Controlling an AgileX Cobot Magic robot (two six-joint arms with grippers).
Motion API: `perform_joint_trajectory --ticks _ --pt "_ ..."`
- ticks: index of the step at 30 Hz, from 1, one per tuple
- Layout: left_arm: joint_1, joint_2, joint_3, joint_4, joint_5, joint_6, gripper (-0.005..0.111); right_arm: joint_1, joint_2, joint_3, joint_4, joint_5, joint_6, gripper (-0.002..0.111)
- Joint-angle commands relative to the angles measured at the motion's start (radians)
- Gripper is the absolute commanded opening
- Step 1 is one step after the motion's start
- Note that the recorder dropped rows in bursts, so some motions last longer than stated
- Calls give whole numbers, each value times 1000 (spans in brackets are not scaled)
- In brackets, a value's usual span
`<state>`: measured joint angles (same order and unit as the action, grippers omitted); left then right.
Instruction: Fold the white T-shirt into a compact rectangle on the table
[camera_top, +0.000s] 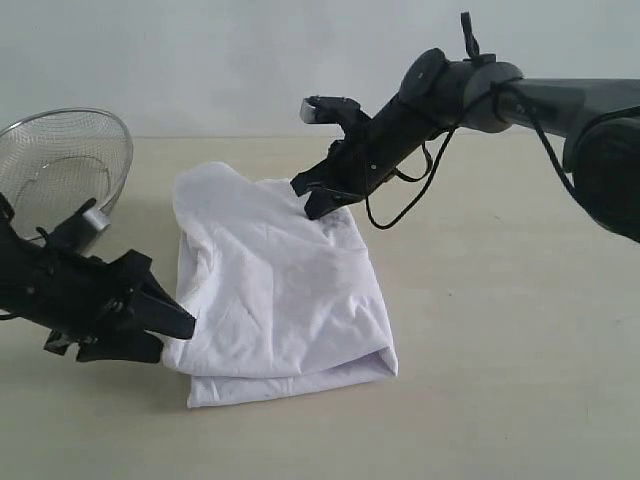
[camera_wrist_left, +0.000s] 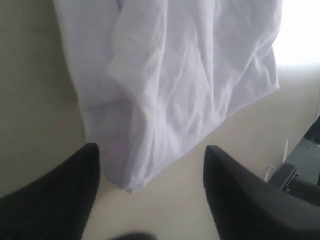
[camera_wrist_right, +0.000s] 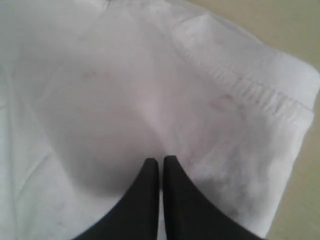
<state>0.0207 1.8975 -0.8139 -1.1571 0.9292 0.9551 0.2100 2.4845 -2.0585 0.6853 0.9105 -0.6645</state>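
T-shirt (camera_top: 285, 290) under R gripper (camera_top: 312, 203), beside L gripper (camera_top: 172, 337)

Figure: one white T-shirt (camera_top: 280, 290), one wire-mesh basket (camera_top: 60, 165), one table (camera_top: 500, 380), and two grippers, the left gripper (camera_top: 176, 336) and the right gripper (camera_top: 305, 198).

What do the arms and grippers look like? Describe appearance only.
The left gripper and right gripper are matte black with wedge-shaped, tapering fingers. The right arm is dark grey, rounded at its joints, with a thin black cable looping beneath its wrist.
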Motion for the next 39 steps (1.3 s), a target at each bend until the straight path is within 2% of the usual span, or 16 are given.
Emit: perform_joint_trajectory --ticks 1,4,10,17,22,28,32,39 --pt "-57 15 4 -27 -62 10 54 -1 0 -8 -11 19 4 0" --pt "-65 15 4 -29 -95 10 43 -1 0 -8 -11 28 4 0" --pt "-65 15 4 -29 -47 14 19 -1 4 -8 -19 10 2 0" --pt "-65 15 4 -27 29 32 5 -1 8 -8 -29 -8 6 0" --pt "-65 11 4 -27 115 48 5 -1 23 -8 -45 5 14 0" --pt "-65 -18 26 -11 155 48 5 -1 24 -8 -68 7 14 0" --pt "-65 -30 68 40 99 14 5 -1 27 -8 -69 7 14 0" --pt "-65 -30 87 40 -12 14 5 -1 27 -8 -69 7 14 0"
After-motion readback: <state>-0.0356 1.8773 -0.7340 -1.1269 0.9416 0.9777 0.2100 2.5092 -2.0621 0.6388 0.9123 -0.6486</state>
